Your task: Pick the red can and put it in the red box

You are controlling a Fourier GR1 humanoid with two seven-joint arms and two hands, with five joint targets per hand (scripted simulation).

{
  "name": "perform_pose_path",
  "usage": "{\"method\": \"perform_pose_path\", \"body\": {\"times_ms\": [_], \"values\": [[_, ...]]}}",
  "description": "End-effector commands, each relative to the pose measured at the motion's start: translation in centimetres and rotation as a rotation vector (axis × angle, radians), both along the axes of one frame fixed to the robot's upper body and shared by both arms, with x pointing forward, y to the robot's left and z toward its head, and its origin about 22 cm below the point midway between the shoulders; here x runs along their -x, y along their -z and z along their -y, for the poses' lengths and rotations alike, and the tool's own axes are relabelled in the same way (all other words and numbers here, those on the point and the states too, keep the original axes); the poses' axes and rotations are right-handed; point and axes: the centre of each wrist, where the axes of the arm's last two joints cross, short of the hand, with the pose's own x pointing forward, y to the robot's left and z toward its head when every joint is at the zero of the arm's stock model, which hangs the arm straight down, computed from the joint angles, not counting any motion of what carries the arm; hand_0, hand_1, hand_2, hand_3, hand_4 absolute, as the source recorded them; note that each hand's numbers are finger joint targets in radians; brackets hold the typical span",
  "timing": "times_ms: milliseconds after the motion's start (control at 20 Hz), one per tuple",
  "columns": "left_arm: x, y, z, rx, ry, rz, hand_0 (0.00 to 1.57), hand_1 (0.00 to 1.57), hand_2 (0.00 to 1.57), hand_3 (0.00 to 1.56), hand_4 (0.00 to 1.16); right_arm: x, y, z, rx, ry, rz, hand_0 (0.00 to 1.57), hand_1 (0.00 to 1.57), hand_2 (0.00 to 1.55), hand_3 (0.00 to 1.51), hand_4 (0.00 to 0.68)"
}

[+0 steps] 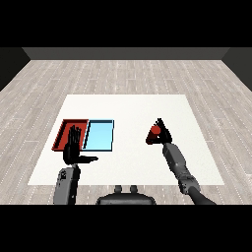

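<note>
Partly hidden: red can [154, 131] behind right hand [161, 133].

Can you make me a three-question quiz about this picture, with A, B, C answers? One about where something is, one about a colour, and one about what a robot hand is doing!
1. Where is the red can?
A. In the red tray
B. At the right robot hand
C. In the blue tray

2. What colour is the tray beside the red tray?
A. Green
B. Yellow
C. Light blue

3. What is the left robot hand doing?
A. Open, holding nothing
B. Holding the can
C. Lifting a tray

Answers: 1 B, the right robot hand curls round it. 2 C, the light blue tray lies next to it. 3 A, the left robot hand has straight fingers.
</note>
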Motion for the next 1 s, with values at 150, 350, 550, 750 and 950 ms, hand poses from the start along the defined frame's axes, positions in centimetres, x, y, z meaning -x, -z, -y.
{"method": "perform_pose_path", "body": {"times_ms": [150,350,550,750,950], "values": [[0.5,1.0,-0.7,0.033,0.011,-0.004,0.0,0.0,0.0,0.0,0.0,0.5,0.9,-1.5,0.002,-0.017,-0.025,0.0,0.0,0.0,0.0,0.0],[0.2,0.8,1.7,0.012,-0.016,0.001,0.0,0.0,0.0,0.0,0.0,-0.5,0.5,-1.4,0.012,-0.016,-0.015,0.0,0.0,0.0,0.0,0.0],[-0.2,-0.2,-0.7,0.025,0.018,-0.01,0.0,0.0,0.0,0.0,0.0,-0.4,-1.2,-2.2,0.018,-0.026,-0.015,0.0,0.0,0.0,0.0,0.0],[0.1,-1.2,0.9,0.033,0.005,0.008,0.0,0.0,0.0,0.0,0.0,-0.2,0.8,-1.4,0.037,-0.015,-0.047,0.0,0.0,0.0,0.0,0.0],[1.4,0.2,-1.1,0.015,0.017,0.003,0.0,0.0,0.0,0.0,0.0,-1.7,-0.7,-2.5,0.049,0.016,-0.072,0.0,0.0,0.0,0.0,0.0]]}}
